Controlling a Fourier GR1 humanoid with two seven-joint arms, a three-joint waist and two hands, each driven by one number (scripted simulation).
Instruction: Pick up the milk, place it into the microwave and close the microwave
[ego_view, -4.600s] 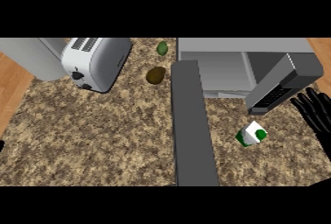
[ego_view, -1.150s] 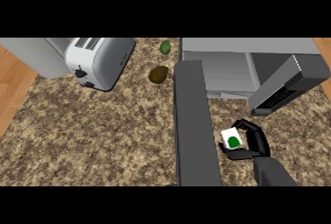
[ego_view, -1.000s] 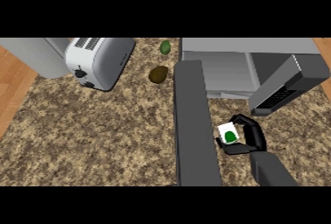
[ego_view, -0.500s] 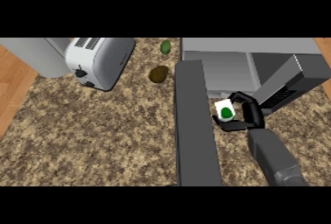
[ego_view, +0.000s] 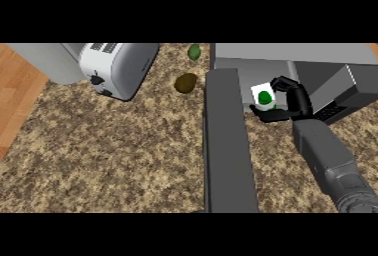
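The microwave (ego_view: 295, 62) sits at one o'clock on the counter (ego_view: 111, 160), its door (ego_view: 229, 145) swung out toward six o'clock. At its mouth the right hand (ego_view: 284, 105) has its fingers curled round the milk (ego_view: 263, 95). To do this step well, I judge the carton should travel on toward twelve o'clock, upright, clear of the door edge at its nine o'clock, and be let go only once it stands inside.

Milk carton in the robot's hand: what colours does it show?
White with a green mark; the head view shows the milk carton.
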